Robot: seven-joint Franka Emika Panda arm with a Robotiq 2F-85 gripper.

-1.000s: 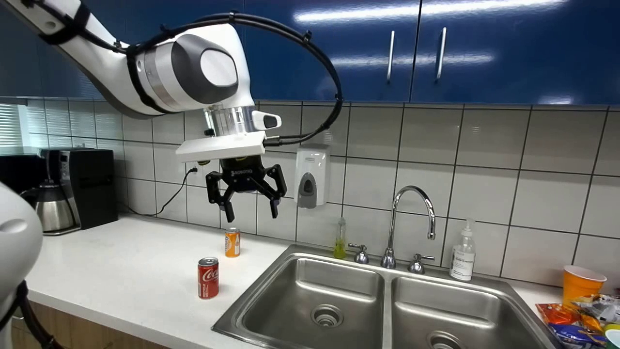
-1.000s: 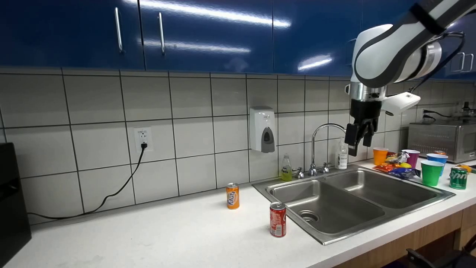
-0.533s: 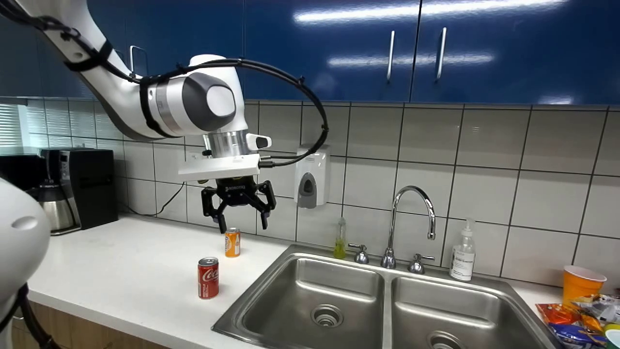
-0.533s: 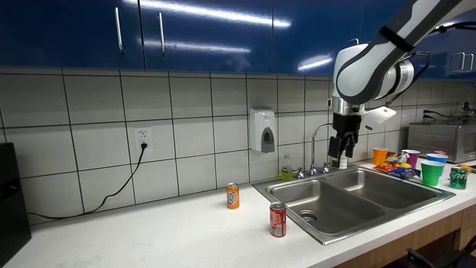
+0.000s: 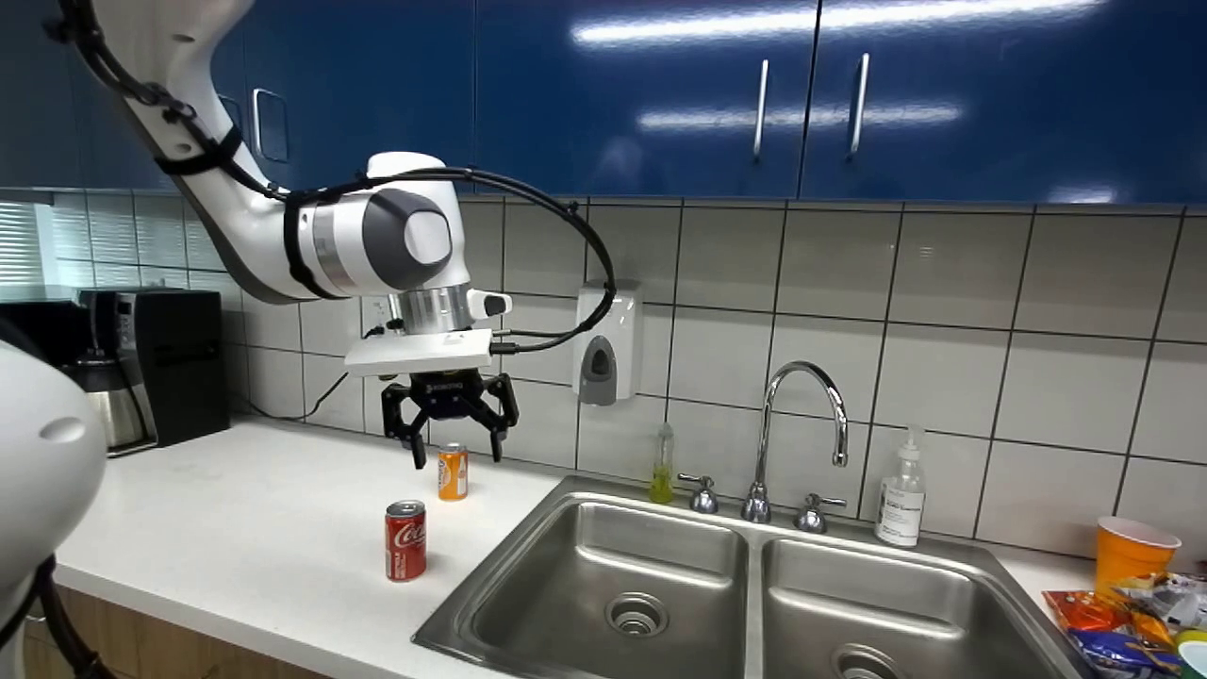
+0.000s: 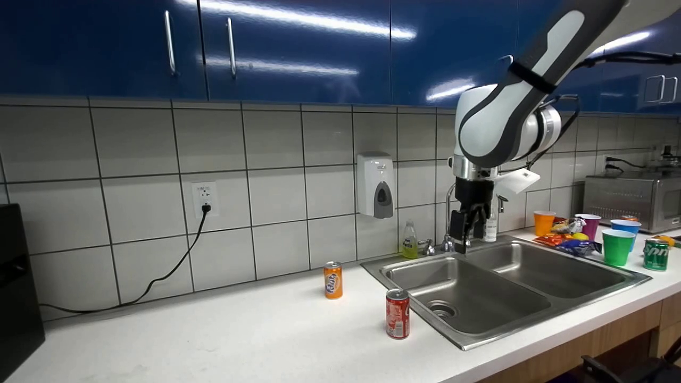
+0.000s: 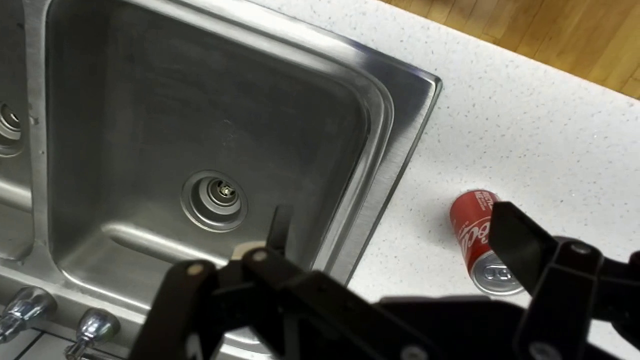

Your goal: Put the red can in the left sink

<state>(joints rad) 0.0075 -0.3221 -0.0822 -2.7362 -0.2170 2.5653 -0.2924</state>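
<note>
The red can point(image 5: 405, 547) stands upright on the white counter beside the double sink, clear of its metal rim; the other exterior view's red can point(image 6: 398, 319) shows the same. The left sink point(image 5: 547, 618) has nothing in it, and its drain and floor fill much of the wrist view. High above the counter, my gripper point(image 5: 458, 460) hangs pointing down, its jaws wide apart and holding nothing. From the wrist, the gripper point(image 7: 391, 212) spans the sink's edge and the counter; its right-hand finger point(image 7: 522, 245) covers part of the can point(image 7: 467, 220) in that picture.
An orange can point(image 6: 333, 282) stands on the counter nearer the tiled wall. Behind the basins rise a tall faucet point(image 5: 768, 424), its handles and a green soap bottle point(image 6: 409, 242). Cups and snack bags point(image 6: 577, 246) sit beyond the right basin. A coffee maker point(image 5: 170, 363) stands far left.
In both exterior views the arm has come down and moved to the left, with its jaws staying wide apart. Both cans have kept their places.
</note>
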